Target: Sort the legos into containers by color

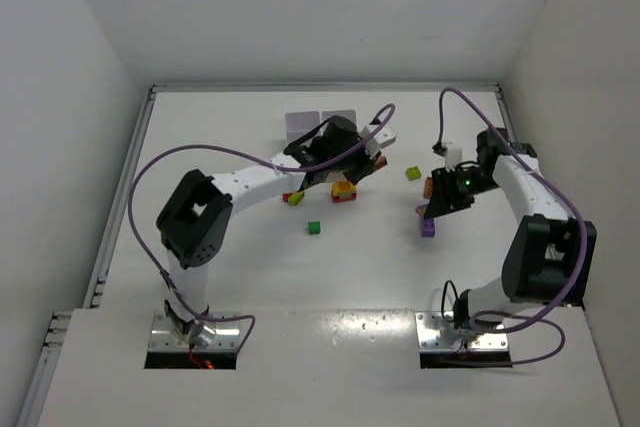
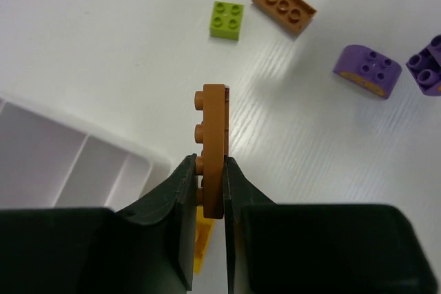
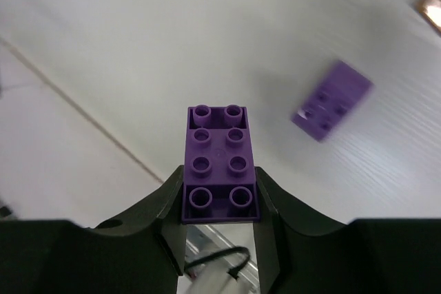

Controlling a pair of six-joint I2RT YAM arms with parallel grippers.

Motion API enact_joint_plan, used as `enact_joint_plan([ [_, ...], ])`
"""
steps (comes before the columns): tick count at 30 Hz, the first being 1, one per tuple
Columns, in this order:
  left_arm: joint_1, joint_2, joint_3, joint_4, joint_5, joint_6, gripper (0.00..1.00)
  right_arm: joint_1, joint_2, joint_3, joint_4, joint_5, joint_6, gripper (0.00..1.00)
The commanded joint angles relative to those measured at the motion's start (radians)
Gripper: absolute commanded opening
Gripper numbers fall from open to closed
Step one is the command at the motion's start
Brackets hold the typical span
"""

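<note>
My left gripper [image 2: 212, 166] is shut on a flat orange brick [image 2: 213, 135], held on edge above the table; in the top view the gripper [image 1: 368, 169] is beside the white compartment tray [image 1: 305, 124]. The tray's corner [image 2: 69, 160] is at the left of the left wrist view. My right gripper [image 3: 220, 194] is shut on a purple two-by-four brick [image 3: 219, 163] and holds it off the table; in the top view it [image 1: 432, 211] is right of centre. A second purple brick [image 3: 332, 99] lies blurred on the table beyond it.
Ahead of the left gripper lie a lime brick [image 2: 227, 19], an orange brick [image 2: 283, 5] and two purple pieces [image 2: 367, 69]. A yellow brick [image 2: 200, 239] lies under the fingers. In the top view there are a mixed clump [image 1: 344, 188], a green brick [image 1: 314, 229] and a yellow-red pair [image 1: 295, 197].
</note>
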Motion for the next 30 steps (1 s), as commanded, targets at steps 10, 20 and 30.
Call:
enact_joint_plan([
  [10,-0.078,0.284,0.289,-0.072,0.174,-0.075,0.06,-0.156,0.136,-0.020,-0.015,0.388,-0.050,0.00],
  [20,-0.096,0.421,0.339,-0.101,0.206,-0.144,0.14,-0.137,0.311,0.013,-0.006,0.391,-0.032,0.08],
  [30,-0.096,0.390,0.314,-0.072,0.192,-0.147,0.45,-0.127,0.306,0.061,-0.009,0.341,-0.027,0.47],
])
